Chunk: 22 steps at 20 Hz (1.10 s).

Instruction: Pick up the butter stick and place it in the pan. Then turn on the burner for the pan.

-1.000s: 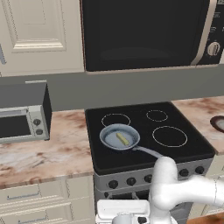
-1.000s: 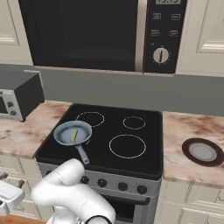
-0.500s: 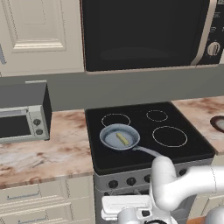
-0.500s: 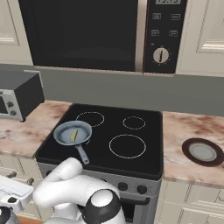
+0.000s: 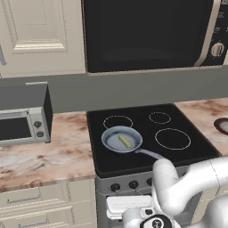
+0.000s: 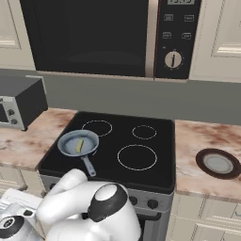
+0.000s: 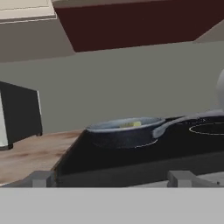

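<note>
both base views look down on butter stick lying inside pan on front-left burner; hand view level with rim. arm folded low before stove, jaws wide apart, empty.

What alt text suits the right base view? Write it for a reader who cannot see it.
A small pale-yellow butter stick lies in a round grey-blue frying pan on the front left burner of a black glass stovetop. A dark round dish sits on the marbled counter to the right.
</note>
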Tool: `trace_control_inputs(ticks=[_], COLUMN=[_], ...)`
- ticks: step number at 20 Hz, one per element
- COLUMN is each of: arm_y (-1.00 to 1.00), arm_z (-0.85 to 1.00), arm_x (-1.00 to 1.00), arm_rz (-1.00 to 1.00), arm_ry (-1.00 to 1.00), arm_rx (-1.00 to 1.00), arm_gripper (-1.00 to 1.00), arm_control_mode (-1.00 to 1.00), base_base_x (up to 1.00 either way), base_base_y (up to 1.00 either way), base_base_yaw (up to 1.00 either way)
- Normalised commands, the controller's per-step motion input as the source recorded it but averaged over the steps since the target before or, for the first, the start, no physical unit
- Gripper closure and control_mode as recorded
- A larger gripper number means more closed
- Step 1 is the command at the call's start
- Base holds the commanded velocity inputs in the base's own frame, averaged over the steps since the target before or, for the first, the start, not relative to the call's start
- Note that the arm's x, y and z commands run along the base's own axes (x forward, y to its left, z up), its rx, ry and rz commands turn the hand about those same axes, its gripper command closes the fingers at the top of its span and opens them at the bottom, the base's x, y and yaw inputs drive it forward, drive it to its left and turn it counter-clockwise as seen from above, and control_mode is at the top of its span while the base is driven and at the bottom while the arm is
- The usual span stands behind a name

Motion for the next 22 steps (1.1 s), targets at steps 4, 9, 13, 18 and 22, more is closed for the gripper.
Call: trace_control_inputs(ticks=[4,9,13,18,22], arm_y=[0.00,0.12,0.01,-0.01,-0.10], arm_z=[-0.37,-0.32,-0.03,-0.04,-0.04], arm_x=[0.34,0.32,0.03,0.23,0.27], arm_rz=[0.02,0.01,0.00,0.00,0.00], arm_ry=[0.00,0.00,0.01,0.00,0.00], arm_rx=[0.04,0.01,0.00,0.04,0.06], arm_gripper=[-1.00,-1.00,-1.00,-1.00,-1.00], arm_control_mode=[-1.00,-1.00,-1.00,-1.00,-1.00], base_base_x=[0.00,0.00,0.00,0.00,0.00], base_base_y=[0.00,0.00,0.00,0.00,0.00], base_base_yaw=[0.00,0.00,0.00,0.00,0.00])
